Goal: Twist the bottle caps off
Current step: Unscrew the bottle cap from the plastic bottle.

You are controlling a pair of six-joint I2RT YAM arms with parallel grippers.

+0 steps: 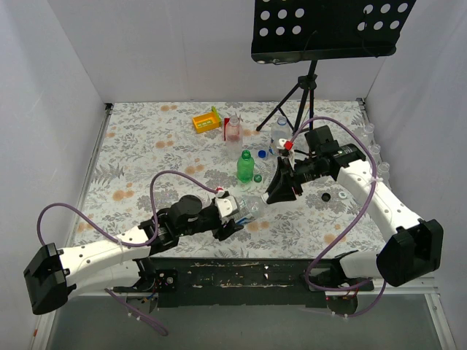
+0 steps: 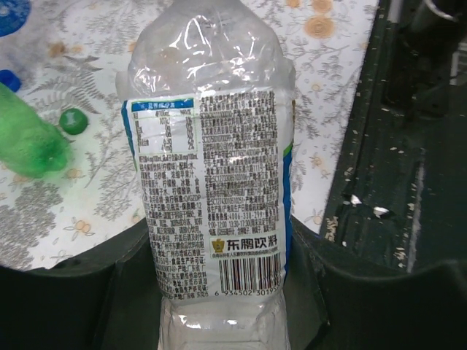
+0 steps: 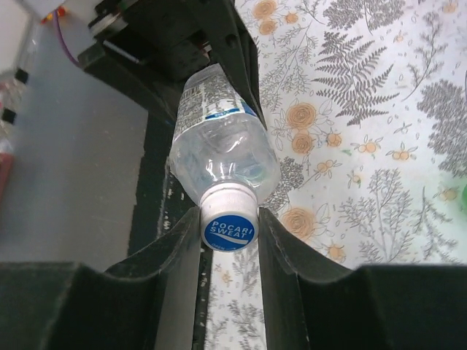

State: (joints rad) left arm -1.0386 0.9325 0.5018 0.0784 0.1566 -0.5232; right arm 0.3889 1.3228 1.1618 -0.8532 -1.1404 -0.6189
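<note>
A clear bottle (image 1: 249, 206) with a white and blue label lies level between the two arms, above the table's near edge. My left gripper (image 1: 228, 216) is shut on its body; in the left wrist view the label (image 2: 211, 168) fills the space between the fingers (image 2: 73, 292). My right gripper (image 1: 281, 191) is shut on its cap (image 3: 229, 222), white with a blue Pocari Sweat top, and both fingers press on the cap's sides. The cap sits on the bottle neck (image 3: 222, 146).
A green bottle (image 1: 245, 166), a pinkish bottle (image 1: 233, 130) and a clear bottle (image 1: 279, 135) stand mid-table. Loose caps lie around: green (image 1: 257, 177), blue (image 1: 263, 154), black (image 1: 325, 197), white (image 1: 341, 195). A yellow and red box (image 1: 206, 120) and a tripod stand (image 1: 303, 95) are at the back.
</note>
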